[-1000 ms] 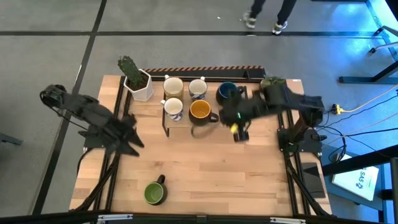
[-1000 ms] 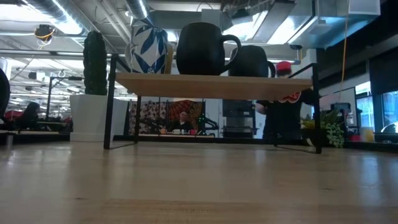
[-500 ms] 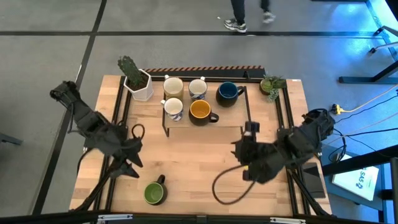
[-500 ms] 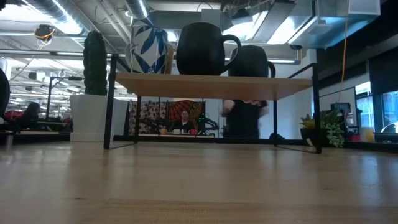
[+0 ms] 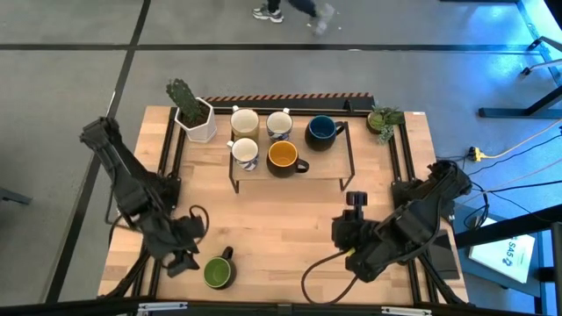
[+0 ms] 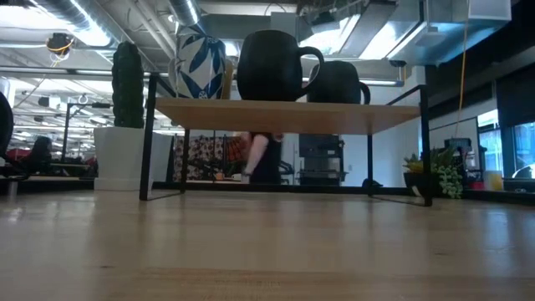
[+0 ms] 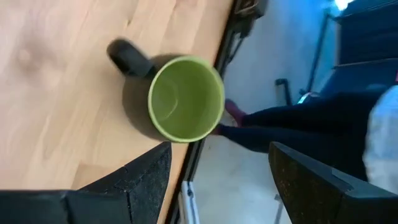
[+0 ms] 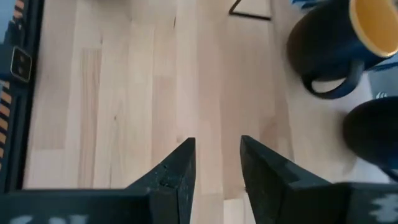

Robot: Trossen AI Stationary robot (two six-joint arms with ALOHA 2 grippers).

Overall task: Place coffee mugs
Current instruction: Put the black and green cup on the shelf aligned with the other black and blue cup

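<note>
1. Green glaze fills my left wrist view: the last loose mug [image 7: 180, 99] stands upright on the table [image 5: 290, 219], right at its near edge, just ahead of my left gripper [image 7: 217, 168], whose fingers are partly open with nothing between them.
2. The other five coffee mugs [image 5: 281, 140] are already on the small shelf [image 5: 342, 180], well away from this gripper across the table; I judge the green one to be the only one left to place.
3. My right gripper [image 8: 216, 163] hangs over bare wood, fingers a narrow gap apart and holding nothing, with the orange-lined mug [image 8: 339, 37] ahead of it.
4. Risk: the mug sits so close to the edge that a finger brushing its wall on the way in could push it off. I think the handle [image 7: 127, 57], pointing away from the edge, could also catch a finger and spin the mug.
5. Risk: the shelf looks crowded, so setting a sixth mug down may knock a neighbour.
6. The high view shows where both arms and all six mugs lie, but not my finger gap; the wrist views give that.
7. The low view shows the shelf and the mugs on it, potted plants beside it, and a person walking beyond; neither gripper nor the green mug appears there.
</note>
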